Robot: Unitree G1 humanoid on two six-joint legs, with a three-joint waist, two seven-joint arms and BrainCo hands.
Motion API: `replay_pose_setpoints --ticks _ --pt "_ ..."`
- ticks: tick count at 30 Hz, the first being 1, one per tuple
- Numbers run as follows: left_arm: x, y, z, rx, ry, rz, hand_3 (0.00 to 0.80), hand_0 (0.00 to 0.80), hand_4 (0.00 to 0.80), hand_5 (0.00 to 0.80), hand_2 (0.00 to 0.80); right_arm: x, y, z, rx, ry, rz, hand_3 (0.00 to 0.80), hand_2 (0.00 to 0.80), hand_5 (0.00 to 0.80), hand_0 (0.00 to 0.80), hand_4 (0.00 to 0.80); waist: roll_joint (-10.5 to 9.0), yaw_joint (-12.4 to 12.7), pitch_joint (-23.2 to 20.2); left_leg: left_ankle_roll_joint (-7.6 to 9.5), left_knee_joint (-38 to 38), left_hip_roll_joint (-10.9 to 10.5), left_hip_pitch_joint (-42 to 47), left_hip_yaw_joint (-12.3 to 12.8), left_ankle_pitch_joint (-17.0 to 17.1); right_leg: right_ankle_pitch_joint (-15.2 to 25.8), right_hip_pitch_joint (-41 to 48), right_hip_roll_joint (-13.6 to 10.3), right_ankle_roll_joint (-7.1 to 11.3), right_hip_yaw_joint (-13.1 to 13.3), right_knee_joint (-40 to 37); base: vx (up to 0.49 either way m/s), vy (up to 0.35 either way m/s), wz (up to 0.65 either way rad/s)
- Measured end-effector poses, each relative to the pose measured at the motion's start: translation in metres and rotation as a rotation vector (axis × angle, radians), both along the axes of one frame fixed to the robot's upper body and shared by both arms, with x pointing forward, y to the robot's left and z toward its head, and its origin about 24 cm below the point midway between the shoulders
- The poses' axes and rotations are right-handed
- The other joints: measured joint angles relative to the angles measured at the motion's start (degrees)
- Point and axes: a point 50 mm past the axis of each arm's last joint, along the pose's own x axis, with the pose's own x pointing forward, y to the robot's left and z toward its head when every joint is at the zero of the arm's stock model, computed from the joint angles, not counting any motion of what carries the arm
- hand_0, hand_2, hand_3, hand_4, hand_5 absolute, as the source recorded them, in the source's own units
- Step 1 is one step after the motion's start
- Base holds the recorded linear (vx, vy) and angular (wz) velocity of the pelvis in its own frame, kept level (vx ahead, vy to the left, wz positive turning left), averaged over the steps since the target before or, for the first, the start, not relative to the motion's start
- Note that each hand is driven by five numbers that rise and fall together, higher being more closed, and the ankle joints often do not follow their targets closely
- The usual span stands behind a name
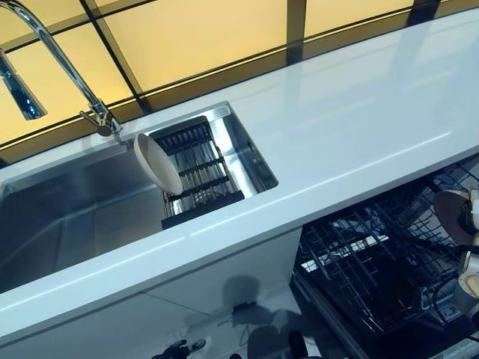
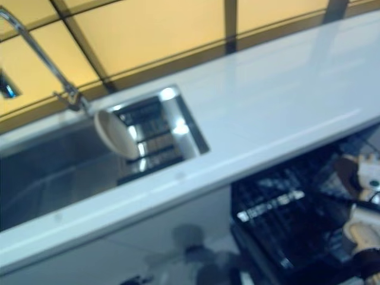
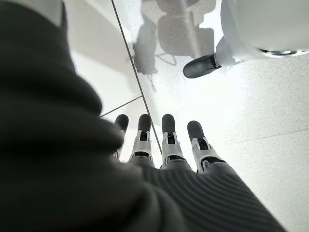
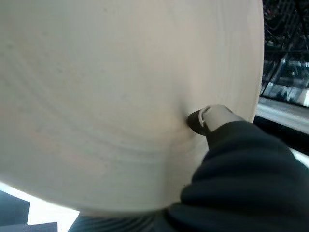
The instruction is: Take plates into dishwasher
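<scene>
Leaning plate (image 1: 157, 163) in sink rack (image 1: 202, 179)

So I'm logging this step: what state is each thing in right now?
Plate in sink: leaning upright on the rack.
Held plate: pinched in the right robot hand, over the dishwasher.
Dishwasher: open, basket out.
Left robot hand: open, empty.
Faucet: no water seen.

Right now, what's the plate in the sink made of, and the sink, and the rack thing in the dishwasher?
The plate looks like matte cream ceramic or maybe plastic: smooth, dull, no glare. The sink looks like brushed stainless steel: grey with soft streaky reflections. The dishwasher rack looks like thin dark coated wire in a grid.
</scene>
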Motion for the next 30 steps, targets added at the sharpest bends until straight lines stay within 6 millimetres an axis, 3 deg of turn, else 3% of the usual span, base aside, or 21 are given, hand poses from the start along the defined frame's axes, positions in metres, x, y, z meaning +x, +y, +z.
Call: replay_pose_setpoints --ticks 11,21,30 --pt "0.002 0.0 0.001 -0.008 -0.002 -0.003 0.0 0.0 0.0 0.0 0.0 0.008 -0.004 0.015 -0.065 0.022 -0.019 0.8 0.8 0.8 0.8 0.8 0.08 0.1 -0.07 0.1 0.0 -0.04 -0.15 -0.88 -0.03 -0.36 0.21 -0.08 0.06 -0.78 0.0 -0.002 -0.006 0.03" --pt "0.005 -0.001 0.002 -0.021 -0.013 -0.004 0.0 0.0 0.0 0.0 0.0 0.01 -0.003 -0.006 -0.053 0.157 -0.032 0.8 0.8 0.8 0.8 0.8 0.54 0.67 -0.48 -0.12 0.04 -0.06 -0.95 -1.02 0.19 -0.2 -0.47 -0.14 -0.17 -1.18 0.01 0.0 0.0 0.0" --pt "0.008 -0.001 0.002 -0.022 -0.023 -0.007 0.0 0.0 0.0 0.0 0.0 0.007 -0.002 -0.034 0.124 0.165 -0.076 0.8 0.8 0.8 0.8 0.8 0.51 1.67 -0.46 -0.07 0.04 -0.05 -0.91 -1.06 0.24 -0.2 -0.39 -0.15 -0.17 -1.3 0.0 0.0 0.0 0.0"
